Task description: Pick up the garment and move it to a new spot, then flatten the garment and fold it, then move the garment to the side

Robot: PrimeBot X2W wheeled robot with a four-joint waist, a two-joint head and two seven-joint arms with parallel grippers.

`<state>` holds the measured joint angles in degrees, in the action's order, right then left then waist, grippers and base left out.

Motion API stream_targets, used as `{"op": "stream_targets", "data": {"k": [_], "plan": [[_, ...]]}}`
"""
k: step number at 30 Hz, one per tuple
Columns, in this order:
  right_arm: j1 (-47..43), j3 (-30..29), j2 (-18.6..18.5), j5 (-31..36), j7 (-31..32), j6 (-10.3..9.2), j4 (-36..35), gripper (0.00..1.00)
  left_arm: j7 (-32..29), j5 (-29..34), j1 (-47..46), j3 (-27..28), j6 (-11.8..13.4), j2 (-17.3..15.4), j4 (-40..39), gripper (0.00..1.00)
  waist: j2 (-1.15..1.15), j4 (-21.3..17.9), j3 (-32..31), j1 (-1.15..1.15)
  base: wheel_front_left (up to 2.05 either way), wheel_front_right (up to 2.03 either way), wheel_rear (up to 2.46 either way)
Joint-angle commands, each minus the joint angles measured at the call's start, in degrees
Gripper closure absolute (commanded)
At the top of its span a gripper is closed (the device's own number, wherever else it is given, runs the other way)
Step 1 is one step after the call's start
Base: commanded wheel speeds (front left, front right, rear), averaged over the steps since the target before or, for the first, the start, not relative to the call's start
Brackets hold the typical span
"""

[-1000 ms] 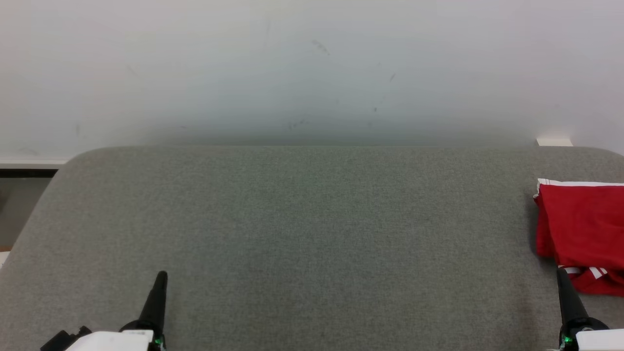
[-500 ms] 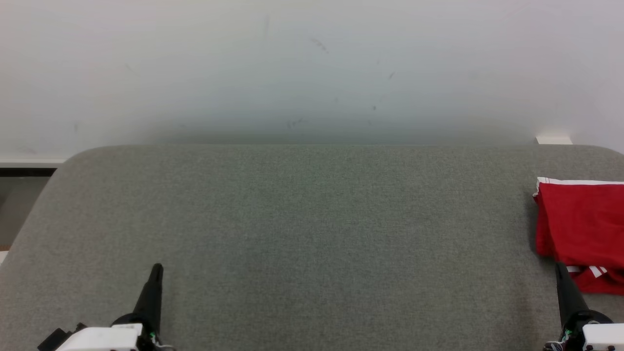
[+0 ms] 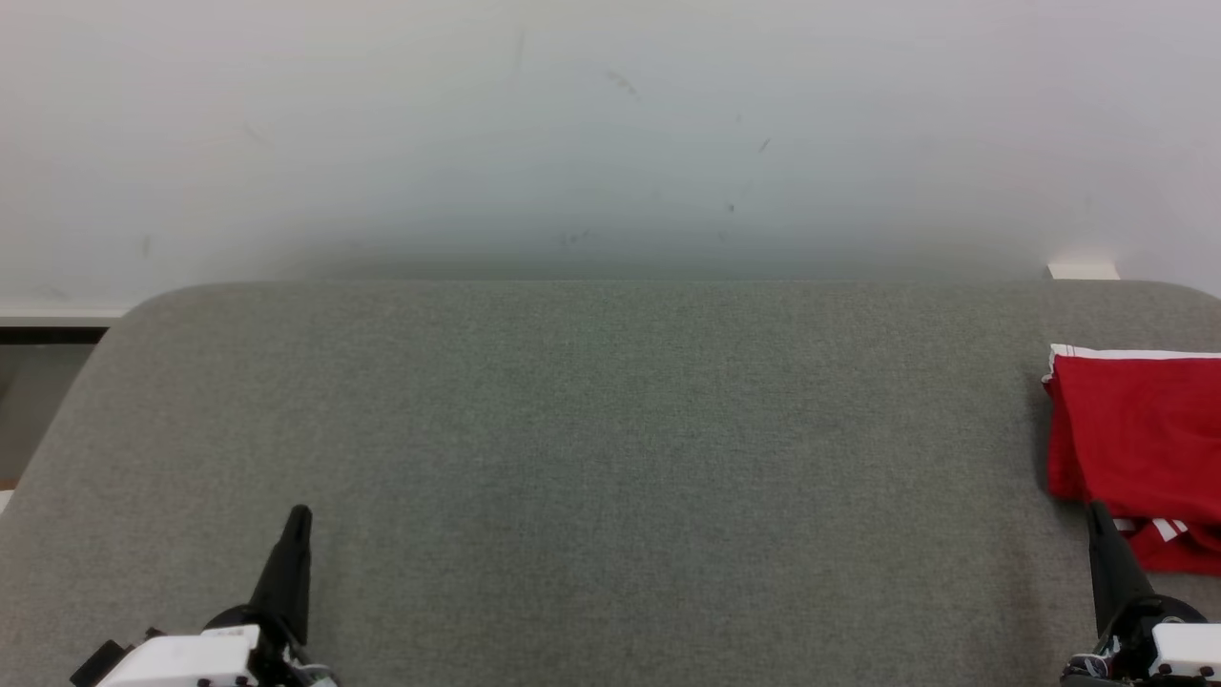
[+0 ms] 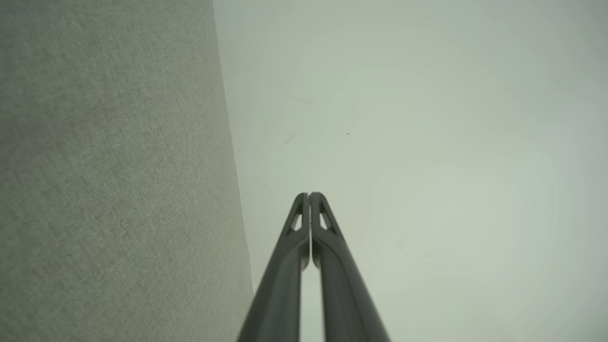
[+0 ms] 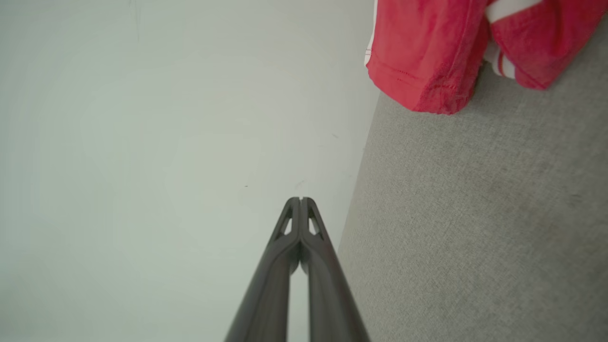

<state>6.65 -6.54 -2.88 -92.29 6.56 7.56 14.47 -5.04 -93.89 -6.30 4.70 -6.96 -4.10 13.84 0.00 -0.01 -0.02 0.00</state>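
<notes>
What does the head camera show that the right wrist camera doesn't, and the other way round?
Head view: the left tool, shut, low on the left, and a wide stretch of the grey surface with the red garment lying folded at the picture's right edge.
Right wrist view: a close look at the red garment's stitched hem and white stripes, and the right tool with its two fingers pressed together.
Both: the red garment, the right tool, the grey surface and the pale wall.

Work surface: grey woven cloth, matt, fine rough weave; garment: red cloth, matt, soft; left gripper and right gripper: dark, smooth, matt, plastic by look; wall: matt, scuffed.
</notes>
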Motion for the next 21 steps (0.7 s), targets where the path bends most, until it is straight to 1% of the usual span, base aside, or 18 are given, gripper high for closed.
{"op": "stream_targets", "data": {"k": [1, 21], "plan": [[0.4, -0.3, 0.0, 0.0, 0.3, -0.14, 0.0, 1.0, -0.2, -0.2, -0.4, 0.1, -0.1, -0.4, -0.2, 1.0, 0.0, 0.0, 0.0, 0.0, 0.0, 0.0, 0.0], [0.4, -0.2, 0.0, 0.0, 0.3, -0.14, 0.0, 1.0, -0.3, 0.0, -0.3, 0.3, -0.1, -0.2, -0.2, 1.0, 0.0, 0.0, 0.0, 0.0, 0.0, 0.0, 0.0]]}}
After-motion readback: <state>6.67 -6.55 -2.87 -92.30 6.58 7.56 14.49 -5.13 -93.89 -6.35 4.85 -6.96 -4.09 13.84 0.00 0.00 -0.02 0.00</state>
